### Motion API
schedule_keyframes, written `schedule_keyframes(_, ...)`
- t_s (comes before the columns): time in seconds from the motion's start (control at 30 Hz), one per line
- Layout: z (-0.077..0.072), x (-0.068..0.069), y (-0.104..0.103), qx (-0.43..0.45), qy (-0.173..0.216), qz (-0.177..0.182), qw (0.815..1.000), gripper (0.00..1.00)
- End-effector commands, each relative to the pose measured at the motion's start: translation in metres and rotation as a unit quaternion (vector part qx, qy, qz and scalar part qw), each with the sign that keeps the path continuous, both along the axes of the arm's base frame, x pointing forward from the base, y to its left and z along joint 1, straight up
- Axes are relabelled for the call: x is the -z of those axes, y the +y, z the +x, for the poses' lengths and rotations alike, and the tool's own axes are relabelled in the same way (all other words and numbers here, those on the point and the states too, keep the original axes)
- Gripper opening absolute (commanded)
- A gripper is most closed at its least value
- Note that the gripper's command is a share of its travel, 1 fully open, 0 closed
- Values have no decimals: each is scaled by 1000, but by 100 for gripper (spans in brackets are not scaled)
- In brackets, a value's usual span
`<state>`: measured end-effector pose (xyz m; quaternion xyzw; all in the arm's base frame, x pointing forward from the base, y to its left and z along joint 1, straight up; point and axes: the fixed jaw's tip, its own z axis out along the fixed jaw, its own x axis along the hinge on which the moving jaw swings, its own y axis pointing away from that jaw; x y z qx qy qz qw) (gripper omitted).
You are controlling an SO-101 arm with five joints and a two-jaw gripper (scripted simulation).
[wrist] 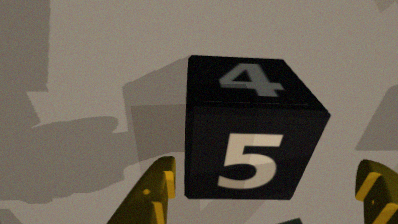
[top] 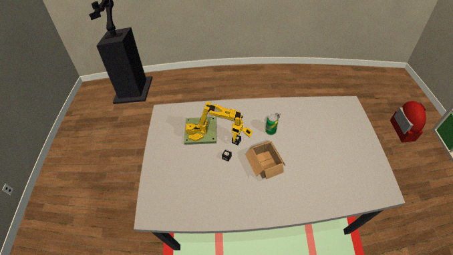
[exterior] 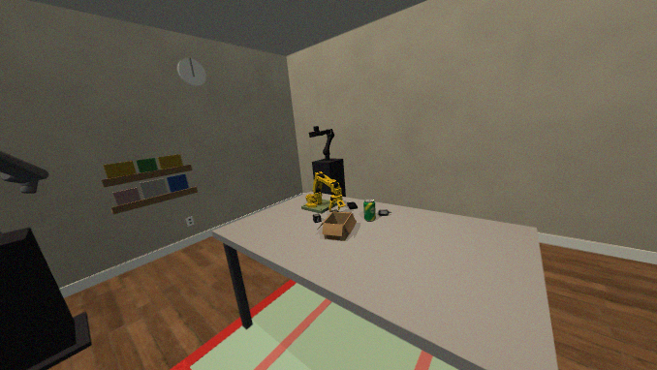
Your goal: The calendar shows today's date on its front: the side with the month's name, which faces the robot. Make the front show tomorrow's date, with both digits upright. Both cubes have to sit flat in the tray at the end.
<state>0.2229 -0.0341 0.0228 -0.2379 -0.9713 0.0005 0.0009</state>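
Gray table (top: 321,133) (exterior: 436,262); wood floor (top: 83,150) (exterior: 150,291); wall clock (exterior: 192,72).

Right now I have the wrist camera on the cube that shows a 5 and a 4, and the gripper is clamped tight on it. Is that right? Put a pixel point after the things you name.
The clamping is wrong: the wrist view shows the gripper (top: 241,137) (wrist: 265,172) open, with a gap between each finger and the cube (wrist: 240,152). The wrist camera does have the cube in view, with its 5 and 4 showing.
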Motion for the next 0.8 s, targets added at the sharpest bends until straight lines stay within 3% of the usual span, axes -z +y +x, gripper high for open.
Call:
schedule_keyframes(0.0, -2, 11, 3, -9, 9, 2, 1000, 35)
schedule_keyframes(0.43, -3, 23, 3, -9, 9, 2, 1000, 35)
schedule_keyframes(0.77, -3, 25, 3, -9, 9, 2, 1000, 35)
